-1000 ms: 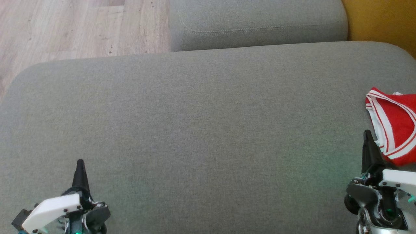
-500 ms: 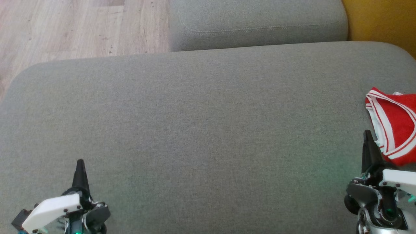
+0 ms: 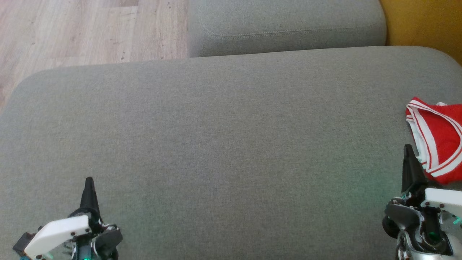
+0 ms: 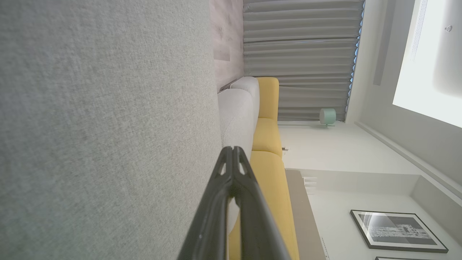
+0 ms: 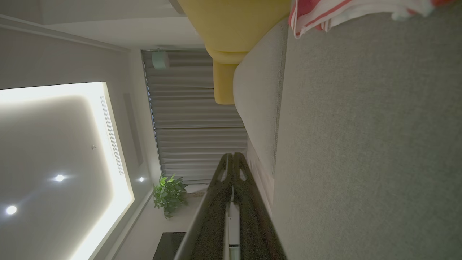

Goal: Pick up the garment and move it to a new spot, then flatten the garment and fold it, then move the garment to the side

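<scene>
The garment (image 3: 438, 139), a red T-shirt with white stripe trim, lies bunched at the cushion's right edge.

Black tapered left claw (image 3: 89, 179) and right claw (image 3: 407, 147); white screwed wrist plates (image 3: 57, 231)

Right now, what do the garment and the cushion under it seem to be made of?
The garment: soft thin cloth, perhaps cotton jersey, matte red with white trim; it lies bunched in limp folds. The cushion: woven upholstery fabric, matte grey; a fine flecked weave shows across it.
</scene>
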Available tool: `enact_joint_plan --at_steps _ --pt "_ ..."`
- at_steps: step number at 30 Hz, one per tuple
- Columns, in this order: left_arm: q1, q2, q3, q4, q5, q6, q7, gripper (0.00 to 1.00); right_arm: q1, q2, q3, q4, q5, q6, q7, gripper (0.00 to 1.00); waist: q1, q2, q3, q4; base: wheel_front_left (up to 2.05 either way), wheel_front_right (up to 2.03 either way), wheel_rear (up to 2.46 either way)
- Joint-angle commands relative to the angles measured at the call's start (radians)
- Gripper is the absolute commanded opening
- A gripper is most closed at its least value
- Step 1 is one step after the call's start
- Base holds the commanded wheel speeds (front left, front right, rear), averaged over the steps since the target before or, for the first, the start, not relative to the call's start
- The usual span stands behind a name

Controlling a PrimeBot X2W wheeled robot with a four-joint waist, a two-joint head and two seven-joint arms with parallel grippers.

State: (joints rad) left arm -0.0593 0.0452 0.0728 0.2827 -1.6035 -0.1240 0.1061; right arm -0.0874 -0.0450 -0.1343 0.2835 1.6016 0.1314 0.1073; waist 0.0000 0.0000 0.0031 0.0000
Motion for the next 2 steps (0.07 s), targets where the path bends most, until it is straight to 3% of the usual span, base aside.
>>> enact_joint_plan --at_steps 1,2 --pt "-0.049 0.005 0.041 -0.037 -0.005 -0.007 0.007 0.00 -0.021 -0.005 0.021 -0.039 0.007 -0.001 0.006 0.00 0.0000 0.0000 0.000 0.000 0.00 0.00 0.00" --pt "-0.049 0.005 0.041 -0.037 -0.005 -0.007 0.007 0.00 -0.021 -0.005 0.021 -0.039 0.007 -0.001 0.006 0.00 0.0000 0.0000 0.000 0.000 0.00 0.00 0.00"
